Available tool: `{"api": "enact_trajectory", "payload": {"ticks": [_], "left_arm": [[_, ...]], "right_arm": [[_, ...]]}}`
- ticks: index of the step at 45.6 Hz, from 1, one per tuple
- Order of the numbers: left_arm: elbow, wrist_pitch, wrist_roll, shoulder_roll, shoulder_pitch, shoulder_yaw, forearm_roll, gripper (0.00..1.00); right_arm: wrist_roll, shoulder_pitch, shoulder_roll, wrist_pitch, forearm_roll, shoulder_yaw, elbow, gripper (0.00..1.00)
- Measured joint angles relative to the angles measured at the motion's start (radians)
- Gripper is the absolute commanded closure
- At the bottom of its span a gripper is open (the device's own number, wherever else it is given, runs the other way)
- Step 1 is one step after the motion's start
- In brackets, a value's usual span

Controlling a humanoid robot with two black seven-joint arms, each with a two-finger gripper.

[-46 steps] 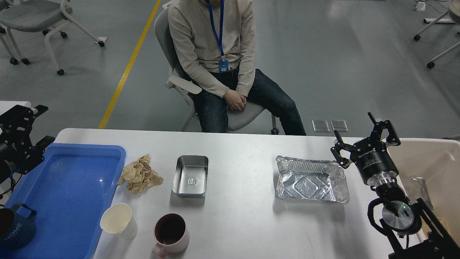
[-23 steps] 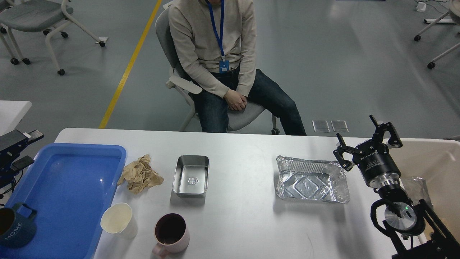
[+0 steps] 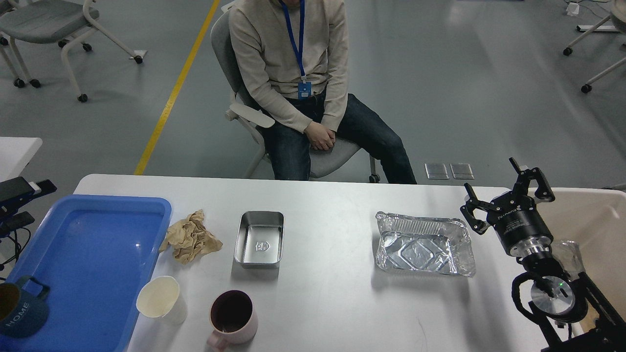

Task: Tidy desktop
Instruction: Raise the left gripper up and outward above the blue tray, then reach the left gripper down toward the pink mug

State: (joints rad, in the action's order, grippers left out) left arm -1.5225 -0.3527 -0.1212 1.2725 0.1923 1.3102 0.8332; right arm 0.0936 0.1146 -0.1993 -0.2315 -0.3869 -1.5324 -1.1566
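The white desktop [image 3: 332,298] carries a crumpled brown paper [image 3: 190,237], a steel box [image 3: 259,239], a foil tray [image 3: 424,243], a paper cup [image 3: 161,300] and a pink mug [image 3: 233,318]. My right gripper [image 3: 490,174] is open and empty. It hovers at the desktop's far right edge, just right of the foil tray and beside the bin. My left gripper [image 3: 30,202] pokes in at the left edge, beyond the blue tray's far left corner. Its fingers stand apart and empty.
A blue tray [image 3: 93,244] lies at the left with a dark blue mug [image 3: 19,310] in its near corner. A beige bin [image 3: 592,220] stands at the right with a clear wrapper [image 3: 567,254] inside. A seated person [image 3: 303,88] faces the far edge.
My left gripper has pulled back to the left and down, now mostly out of view. My right gripper has drifted slightly right toward the bin, still open.
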Motion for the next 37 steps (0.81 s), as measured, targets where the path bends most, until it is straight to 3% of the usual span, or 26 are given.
{"api": "enact_trajectory", "payload": {"ticks": [13,26,30,37], "left_arm": [[-0.035,-0.007,0.004,-0.021,-0.006,-0.002,0.013,0.04],[-0.097,-0.14,0.016,-0.097,-0.137,-0.006,0.148,0.04],[-0.132,-0.146,0.044,-0.142,-0.15,-0.007,0.228,0.04],[-0.17,-0.147,0.142,-0.26,-0.162,-0.041,0.357,0.04]], "right_arm": [[0.001,-0.002,0.006,0.001,0.0,0.001,-0.002,0.0],[0.001,-0.003,0.017,0.001,0.0,0.001,-0.004,0.0],[0.001,-0.003,0.019,0.001,0.0,0.001,-0.005,0.0],[0.001,-0.004,0.02,0.001,-0.001,0.001,-0.005,0.0]]}}
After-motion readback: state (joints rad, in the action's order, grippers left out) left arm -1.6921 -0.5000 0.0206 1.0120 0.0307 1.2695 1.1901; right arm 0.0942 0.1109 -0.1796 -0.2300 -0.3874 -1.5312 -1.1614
